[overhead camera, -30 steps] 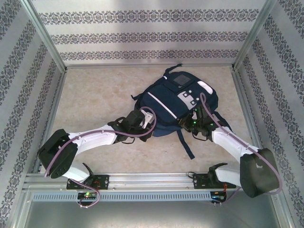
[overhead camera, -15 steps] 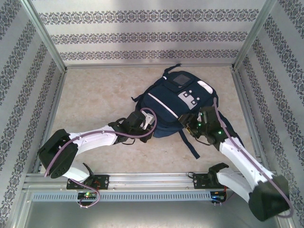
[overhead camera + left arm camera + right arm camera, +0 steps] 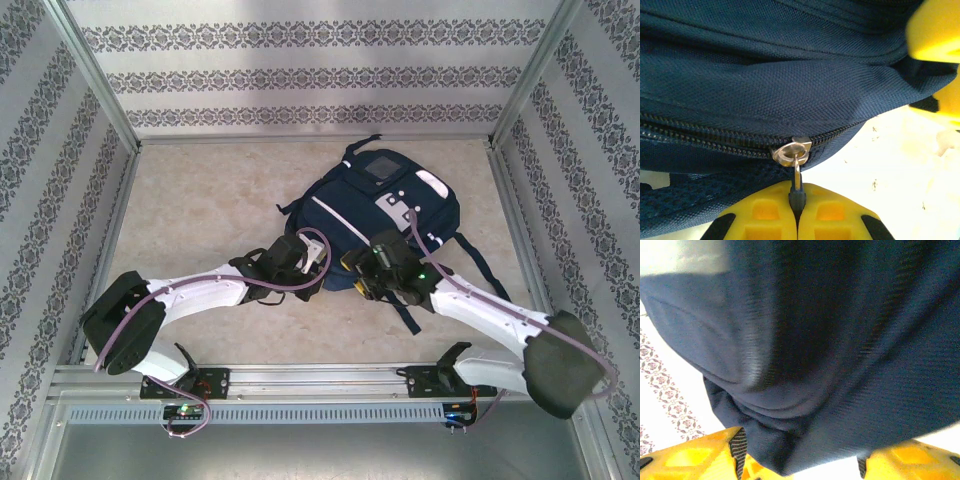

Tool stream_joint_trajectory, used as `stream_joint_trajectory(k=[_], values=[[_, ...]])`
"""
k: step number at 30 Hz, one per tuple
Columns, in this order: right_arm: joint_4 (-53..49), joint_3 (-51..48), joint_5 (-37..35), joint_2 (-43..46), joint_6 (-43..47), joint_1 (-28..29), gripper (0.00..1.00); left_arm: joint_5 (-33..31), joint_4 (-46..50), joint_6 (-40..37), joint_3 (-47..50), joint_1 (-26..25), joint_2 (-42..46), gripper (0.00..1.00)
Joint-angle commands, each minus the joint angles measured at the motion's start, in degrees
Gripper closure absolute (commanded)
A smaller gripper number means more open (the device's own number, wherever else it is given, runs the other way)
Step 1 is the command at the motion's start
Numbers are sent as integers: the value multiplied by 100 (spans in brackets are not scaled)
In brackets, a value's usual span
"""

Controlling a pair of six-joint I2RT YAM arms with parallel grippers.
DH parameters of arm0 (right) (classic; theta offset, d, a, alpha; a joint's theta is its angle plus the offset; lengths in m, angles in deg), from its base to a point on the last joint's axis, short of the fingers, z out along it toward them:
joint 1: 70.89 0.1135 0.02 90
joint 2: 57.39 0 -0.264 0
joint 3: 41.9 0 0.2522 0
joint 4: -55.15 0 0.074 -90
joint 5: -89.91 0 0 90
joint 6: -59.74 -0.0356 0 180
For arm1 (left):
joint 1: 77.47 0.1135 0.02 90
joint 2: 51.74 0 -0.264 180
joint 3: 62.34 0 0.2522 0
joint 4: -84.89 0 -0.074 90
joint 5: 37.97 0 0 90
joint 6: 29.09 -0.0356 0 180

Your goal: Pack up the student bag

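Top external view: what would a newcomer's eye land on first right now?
The navy student bag dominates the centre of the scene. At its near edge, the yellow left fingers are pinched shut on the zipper pull. The right fingers stand open on either side of the bag's fabric.

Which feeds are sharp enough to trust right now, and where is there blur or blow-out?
Left wrist: crisp on the zipper pull pinched in the left tool, but the table beside it is blown out to white. Right wrist: the bag is smeared with blur, its weave barely readable, with a pale washout at top left. Top external: evenly lit and sharp, no glare.
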Motion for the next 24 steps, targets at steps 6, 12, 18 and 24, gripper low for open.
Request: stream_joint_trajectory(k=[6,12,18,24], values=[[-19,613,-514,-835,457,143,67,-72,157,-144,-131,-96,245,100],[-272,484,-602,-711,1210,176,90,-216,189,-127,-112,-96,227,100],[-777,586,-324,-454,2929,152,100,-410,290,-136,-41,-96,264,100],[-1701,458,-539,8,3645,90,100,-432,348,-137,35,-96,334,100]])
